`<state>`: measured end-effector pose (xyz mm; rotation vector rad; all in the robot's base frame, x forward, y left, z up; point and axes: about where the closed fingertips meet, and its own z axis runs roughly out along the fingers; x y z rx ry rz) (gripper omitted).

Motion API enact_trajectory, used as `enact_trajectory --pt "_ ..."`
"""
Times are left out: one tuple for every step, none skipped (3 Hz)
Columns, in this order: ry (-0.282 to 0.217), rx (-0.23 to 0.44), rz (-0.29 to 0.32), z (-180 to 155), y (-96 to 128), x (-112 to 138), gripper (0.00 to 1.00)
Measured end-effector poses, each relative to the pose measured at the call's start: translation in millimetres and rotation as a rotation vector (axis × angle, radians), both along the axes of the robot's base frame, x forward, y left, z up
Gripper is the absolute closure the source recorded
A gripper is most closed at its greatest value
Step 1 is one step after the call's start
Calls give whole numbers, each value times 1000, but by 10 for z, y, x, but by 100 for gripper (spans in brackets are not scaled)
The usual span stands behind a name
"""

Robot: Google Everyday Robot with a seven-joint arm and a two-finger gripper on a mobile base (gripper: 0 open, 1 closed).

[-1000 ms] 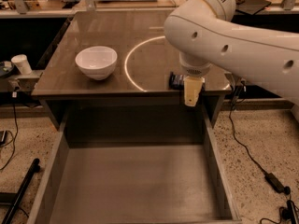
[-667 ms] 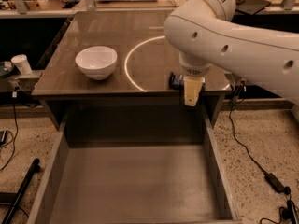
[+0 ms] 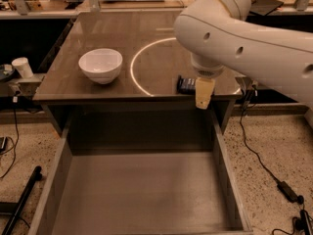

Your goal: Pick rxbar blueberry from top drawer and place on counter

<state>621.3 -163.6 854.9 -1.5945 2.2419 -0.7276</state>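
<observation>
The thick white arm (image 3: 254, 43) reaches in from the right and bends downward at a ribbed wrist (image 3: 206, 72). Below it the cream hand (image 3: 204, 96) points down at a slant, hanging at the front edge of the bench (image 3: 122, 38), toward its right end.

Glossy counter (image 3: 105, 31), matt top drawer (image 3: 142, 190), smooth plastic gripper (image 3: 204, 98) at counter's front edge

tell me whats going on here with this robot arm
The robot's gripper hangs at the front edge of the counter, right beside the rxbar blueberry, which lies flat on the counter. The top drawer stands pulled open below, its bare bottom showing. A white bowl sits further left on the counter.
</observation>
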Motion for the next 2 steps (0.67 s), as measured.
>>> enact_trajectory --pt "-31 -45 -21 113 -87 26 0" --pt "-68 -92 -69 311 -313 100 0"
